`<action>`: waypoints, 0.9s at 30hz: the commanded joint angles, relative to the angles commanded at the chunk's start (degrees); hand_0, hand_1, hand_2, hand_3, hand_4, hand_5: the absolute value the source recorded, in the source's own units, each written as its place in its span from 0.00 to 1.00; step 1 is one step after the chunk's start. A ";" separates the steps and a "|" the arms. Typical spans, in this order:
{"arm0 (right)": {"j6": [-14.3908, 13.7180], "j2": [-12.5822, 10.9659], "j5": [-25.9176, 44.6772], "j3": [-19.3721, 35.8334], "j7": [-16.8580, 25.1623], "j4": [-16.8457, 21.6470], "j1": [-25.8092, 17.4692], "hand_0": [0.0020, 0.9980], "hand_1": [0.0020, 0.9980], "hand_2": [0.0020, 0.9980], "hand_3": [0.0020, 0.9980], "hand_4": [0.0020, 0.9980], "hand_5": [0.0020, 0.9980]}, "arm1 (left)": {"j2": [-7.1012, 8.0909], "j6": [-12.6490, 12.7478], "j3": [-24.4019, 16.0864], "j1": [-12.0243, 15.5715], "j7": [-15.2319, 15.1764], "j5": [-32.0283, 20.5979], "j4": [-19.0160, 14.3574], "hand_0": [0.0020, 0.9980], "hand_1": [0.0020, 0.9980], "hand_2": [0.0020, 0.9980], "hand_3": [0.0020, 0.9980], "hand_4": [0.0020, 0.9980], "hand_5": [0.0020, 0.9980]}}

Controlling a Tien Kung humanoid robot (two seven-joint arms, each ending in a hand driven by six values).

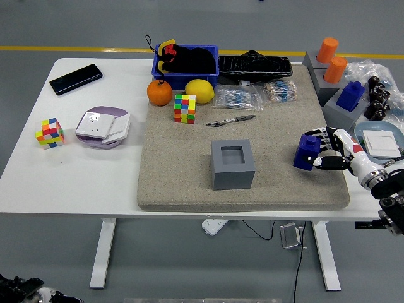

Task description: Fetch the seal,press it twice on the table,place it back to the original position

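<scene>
right hand (328, 153), fingers curled, gripping

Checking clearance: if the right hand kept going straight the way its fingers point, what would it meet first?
The right hand, shut on the blue seal, points left across the mat; likely the grey holder block comes first, though depth is unclear.

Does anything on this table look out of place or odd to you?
One thing: the grey block in the middle of the mat has an empty square hollow on top, while the blue seal sits in the robot's right hand near the mat's right edge. Nothing looks spilled or damaged.
</scene>
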 joint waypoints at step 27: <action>7.00 -1.68 1.04 -0.38 -7.15 29.00 0.38 0.51 0.37 0.39 0.44 0.71 0.00 | -0.13 0.11 0.34 0.37 -0.04 -0.76 0.08 0.72 0.69 0.68 0.75 0.68 0.26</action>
